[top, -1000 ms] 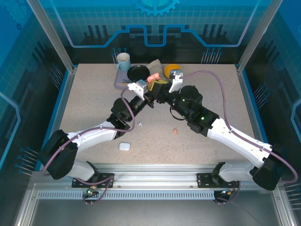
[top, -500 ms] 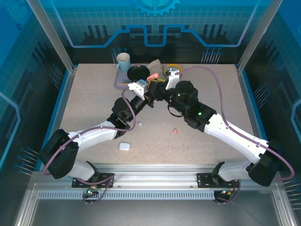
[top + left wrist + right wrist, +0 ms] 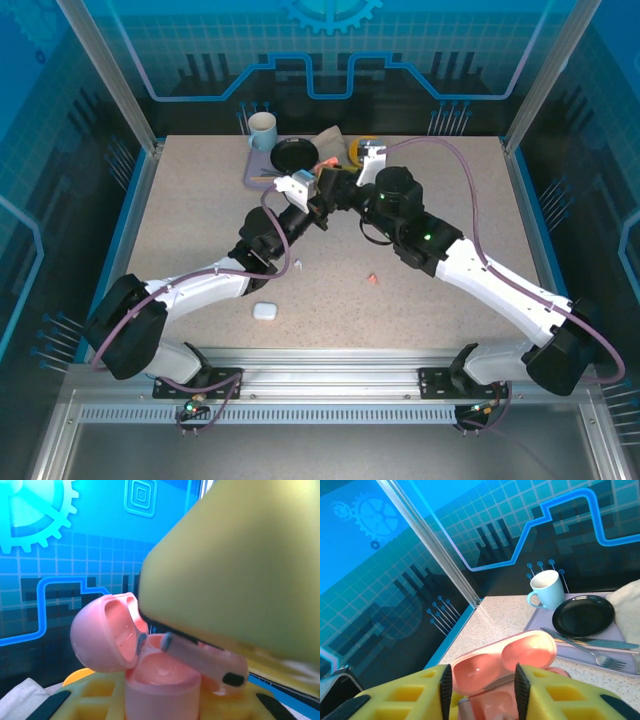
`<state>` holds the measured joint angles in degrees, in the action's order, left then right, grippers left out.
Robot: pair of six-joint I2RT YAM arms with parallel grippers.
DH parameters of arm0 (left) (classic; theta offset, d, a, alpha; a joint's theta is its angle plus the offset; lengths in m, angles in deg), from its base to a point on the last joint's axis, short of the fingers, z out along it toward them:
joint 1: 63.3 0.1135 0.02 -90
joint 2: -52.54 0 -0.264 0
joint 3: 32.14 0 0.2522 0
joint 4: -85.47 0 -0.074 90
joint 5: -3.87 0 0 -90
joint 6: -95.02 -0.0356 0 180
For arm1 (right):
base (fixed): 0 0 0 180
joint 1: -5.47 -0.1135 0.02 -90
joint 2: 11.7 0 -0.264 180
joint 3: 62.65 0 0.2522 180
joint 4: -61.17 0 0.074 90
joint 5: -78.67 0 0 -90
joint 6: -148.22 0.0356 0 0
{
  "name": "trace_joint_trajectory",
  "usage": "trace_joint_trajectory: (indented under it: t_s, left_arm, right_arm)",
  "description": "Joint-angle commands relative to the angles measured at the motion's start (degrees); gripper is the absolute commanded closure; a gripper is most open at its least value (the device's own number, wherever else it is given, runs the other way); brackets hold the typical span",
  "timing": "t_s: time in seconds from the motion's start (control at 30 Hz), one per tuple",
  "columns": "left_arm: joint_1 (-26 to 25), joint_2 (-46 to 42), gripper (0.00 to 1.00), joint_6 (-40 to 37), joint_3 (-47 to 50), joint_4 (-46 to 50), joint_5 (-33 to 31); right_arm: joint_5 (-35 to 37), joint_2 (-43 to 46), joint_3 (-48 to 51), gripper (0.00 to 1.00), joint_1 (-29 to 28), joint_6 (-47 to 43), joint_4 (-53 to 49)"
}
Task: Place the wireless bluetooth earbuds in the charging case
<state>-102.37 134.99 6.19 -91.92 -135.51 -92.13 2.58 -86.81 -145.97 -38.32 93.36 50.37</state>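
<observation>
My left pincer (image 3: 162, 702) is clamped on the body of the pink charging case (image 3: 161, 682), holding it upright with its mouth up. The lid (image 3: 107, 635) is swung back to the left on its hinge.

In the left wrist view, 1 salmon-pink earbud (image 3: 200, 660) lies across the case mouth. Its long axis slants from the hinge down to the right, and the end with the dark spot sticks out past the right rim. It is tilted and not sunk in a well. One yellow finger (image 3: 235, 565) of my right pincer sits directly above the earbud and seems to touch it.

In the right wrist view, my right pincer (image 3: 482, 682) has its 2 fingers apart, clamped on nothing. The case lid, with its 2 hollows facing me, runs across behind the gap.

Beyond the case a lavender tray (image 3: 540, 625) carries a pale blue mug (image 3: 546, 589), a black plate (image 3: 582, 615), a fork (image 3: 570, 647) and a knife (image 3: 605, 642).

On the table, nearer my bases than the case, lie a second salmon-pink earbud (image 3: 371, 281), a white earbud (image 3: 297, 265) and a closed white case (image 3: 264, 311).
</observation>
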Motion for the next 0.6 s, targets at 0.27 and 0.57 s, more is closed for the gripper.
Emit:
trace_joint_trajectory:
  t_s: [0.27, 0.57]
  left_arm:
    - [-0.6, -1.5, 1.0, 0.1, -1.2, -3.0, 1.0]
    - [-0.6, -1.4, 1.0, 0.7, -0.8, -2.9, 0.7]
  right_arm:
    - [-1.6, 0.7, -0.8, 0.57, 2.5, 3.0, -1.3]
    - [-4.2, 1.5, 0.2, 0.5, 4.5, 6.6, 0.6]
